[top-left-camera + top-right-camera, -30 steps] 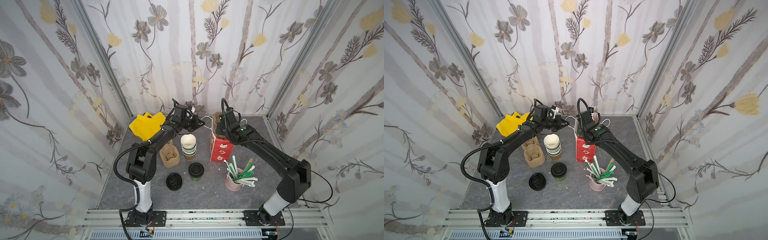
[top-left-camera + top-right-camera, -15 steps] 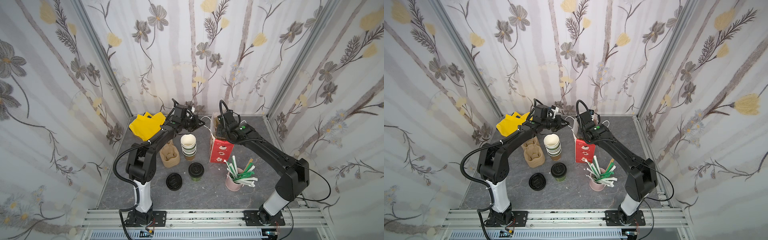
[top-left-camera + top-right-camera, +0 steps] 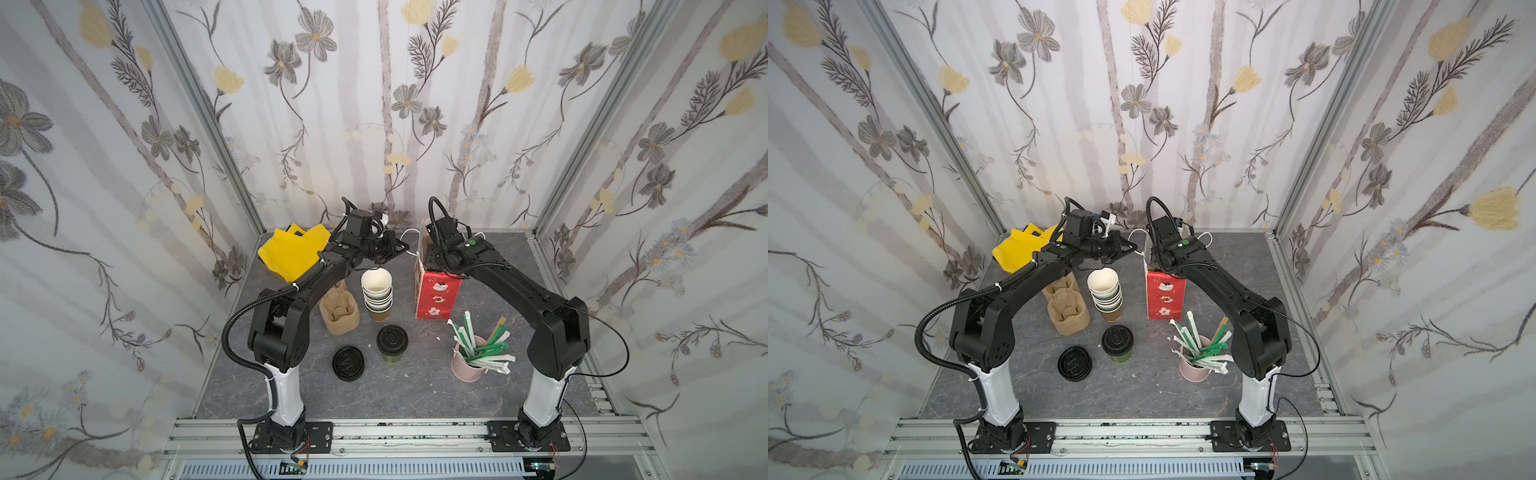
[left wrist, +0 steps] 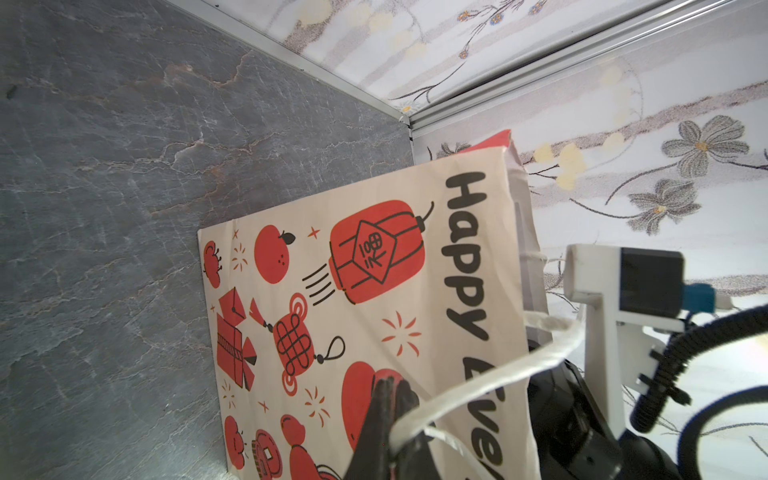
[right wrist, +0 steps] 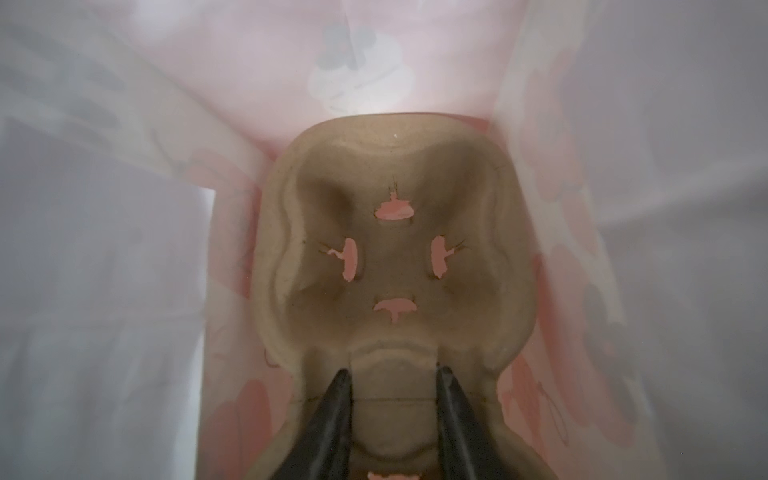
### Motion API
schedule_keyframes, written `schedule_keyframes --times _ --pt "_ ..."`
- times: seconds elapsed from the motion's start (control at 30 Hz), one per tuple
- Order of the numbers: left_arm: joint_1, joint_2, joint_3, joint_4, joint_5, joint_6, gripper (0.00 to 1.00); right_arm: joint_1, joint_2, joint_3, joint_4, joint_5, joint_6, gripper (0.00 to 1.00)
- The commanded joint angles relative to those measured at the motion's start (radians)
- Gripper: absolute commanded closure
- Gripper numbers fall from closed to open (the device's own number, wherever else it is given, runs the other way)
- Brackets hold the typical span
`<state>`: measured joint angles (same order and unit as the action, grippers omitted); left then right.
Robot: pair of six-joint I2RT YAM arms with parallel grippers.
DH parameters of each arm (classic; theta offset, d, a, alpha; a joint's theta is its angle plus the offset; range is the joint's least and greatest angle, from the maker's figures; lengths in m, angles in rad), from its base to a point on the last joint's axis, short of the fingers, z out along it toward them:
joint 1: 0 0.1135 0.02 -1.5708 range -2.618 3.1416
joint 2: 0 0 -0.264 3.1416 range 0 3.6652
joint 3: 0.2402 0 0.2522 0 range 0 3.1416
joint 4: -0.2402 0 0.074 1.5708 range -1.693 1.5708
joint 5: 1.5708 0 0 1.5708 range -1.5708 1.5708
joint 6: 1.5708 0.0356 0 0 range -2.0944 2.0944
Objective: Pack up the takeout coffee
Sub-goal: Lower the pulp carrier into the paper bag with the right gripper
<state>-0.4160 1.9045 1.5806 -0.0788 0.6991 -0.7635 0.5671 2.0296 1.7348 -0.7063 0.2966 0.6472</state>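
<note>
While the left claw [image 4: 390,384] is pinching the bag's [image 3: 436,293] white handle [image 4: 498,376] tight, the right claw [image 5: 392,376] is inside the bag, jaws gripping the tray's [image 5: 395,257] ridge, and the coffee [image 3: 392,345] is standing upright on the counter [image 3: 415,390] beside the lids [image 3: 348,363].

Grey table [image 3: 415,395] bears bag [image 3: 436,295], lids [image 3: 348,363], coffee [image 3: 392,338] (upright).

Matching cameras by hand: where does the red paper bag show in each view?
In a top view: red paper bag upright, near centre.
In a top view: bag likewise.
Left wrist: its cream printed face, centre.
Right wrist: only its inner walls.
Shared landmark: left end effector shut on its white handle; not right wrist.
</note>
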Motion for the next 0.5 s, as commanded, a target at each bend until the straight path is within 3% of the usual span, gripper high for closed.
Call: schedule_keyframes --times 0.0,0.47 --pt "-0.002 -0.011 -0.005 0.023 0.0 0.003 1.0 -0.007 0.024 0.029 -0.041 -0.033 0.023 0.67" --pt "-0.038 -0.032 -0.024 0.022 0.039 -0.037 1.0 -0.01 0.013 0.062 -0.184 -0.1 0.064 0.65"
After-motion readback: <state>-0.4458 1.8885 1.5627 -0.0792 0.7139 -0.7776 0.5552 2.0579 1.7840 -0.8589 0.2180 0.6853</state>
